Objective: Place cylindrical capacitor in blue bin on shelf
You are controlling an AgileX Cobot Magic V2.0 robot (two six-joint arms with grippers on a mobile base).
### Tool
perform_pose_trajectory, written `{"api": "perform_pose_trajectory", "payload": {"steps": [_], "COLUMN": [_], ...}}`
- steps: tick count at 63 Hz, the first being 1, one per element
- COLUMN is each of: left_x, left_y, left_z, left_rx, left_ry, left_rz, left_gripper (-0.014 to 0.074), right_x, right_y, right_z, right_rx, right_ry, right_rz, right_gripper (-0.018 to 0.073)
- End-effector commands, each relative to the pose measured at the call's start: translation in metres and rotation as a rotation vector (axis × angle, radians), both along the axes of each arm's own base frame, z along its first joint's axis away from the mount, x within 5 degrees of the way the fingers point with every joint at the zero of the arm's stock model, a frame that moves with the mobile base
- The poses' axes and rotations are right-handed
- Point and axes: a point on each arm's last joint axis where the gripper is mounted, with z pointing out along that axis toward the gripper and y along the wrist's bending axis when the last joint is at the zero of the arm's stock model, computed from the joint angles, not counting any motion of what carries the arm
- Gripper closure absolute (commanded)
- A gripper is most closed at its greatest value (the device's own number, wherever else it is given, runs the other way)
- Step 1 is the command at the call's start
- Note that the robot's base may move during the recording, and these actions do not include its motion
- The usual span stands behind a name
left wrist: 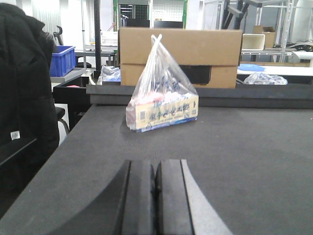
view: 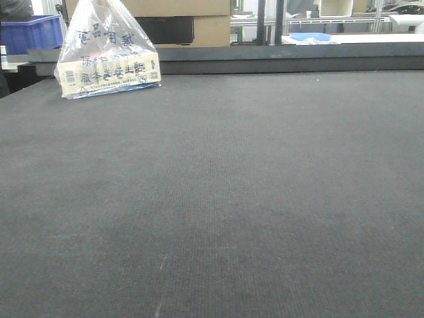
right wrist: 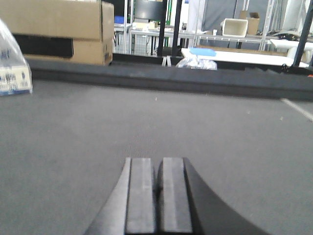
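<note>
No cylindrical capacitor is in view, and the shelf is out of view too. A blue bin (view: 30,32) stands beyond the dark table's far left corner, seen small in the left wrist view (left wrist: 62,59); what it rests on I cannot tell. My left gripper (left wrist: 155,165) hangs low over the table's near left part, shut with nothing between its pads. My right gripper (right wrist: 159,162) sits low over the table's near right part, also shut and empty. Neither gripper shows in the front view.
A tied clear plastic bag holding a printed box (view: 106,56) stands at the table's far left (left wrist: 161,105). Behind it are a cardboard box (left wrist: 181,56) and a raised dark ledge (view: 285,59). A black jacket (left wrist: 24,98) hangs at the left edge.
</note>
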Motion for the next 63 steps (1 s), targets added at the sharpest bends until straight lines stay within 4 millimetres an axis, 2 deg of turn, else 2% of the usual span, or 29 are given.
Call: {"api": "perform_pose_trajectory", "payload": {"steps": [1,8,14,22,28,39,49,63], "left_x": [-0.005,-0.001,0.014,0.041,0.072,0.119,0.15,0.163], "left_y": [0.0,0.001,0.0,0.0,0.0,0.002,0.003,0.004], "left_z": [0.019,0.045,0.062,0.082,0.093,0.106,0.101,0.09], "left_rx": [-0.018,-0.05,-0.086,-0.111,-0.118,-0.122,-0.122,-0.126], "left_ry": [0.07,0.141,0.234,0.422,0.56,0.676,0.696,0.755], "left_rz": [0.008,0.008,-0.004,-0.007,-0.003,0.002,0.005,0.007], "left_gripper": [0.0707,0.0707,0.0707,0.0707,0.0707,0.0707,0.0707,0.0707], "right_x": [-0.001,0.007,0.025,0.053,0.077,0.112,0.132,0.158], "right_y": [0.0,0.0,0.001,0.003,0.005,0.007,0.008,0.01], "right_z": [0.023,0.048,0.064,0.081,0.092,0.107,0.104,0.079], "right_rx": [-0.004,-0.013,-0.019,-0.029,-0.037,-0.049,-0.052,-0.025], "right_ry": [0.03,0.075,0.174,0.332,0.477,0.661,0.722,0.998], "right_rz": [-0.003,-0.004,-0.002,0.002,0.006,0.011,0.012,0.002], "right_gripper": [0.0724,0.0724,0.0724,0.0724,0.0724,0.0724,0.0724,0.0724]}}
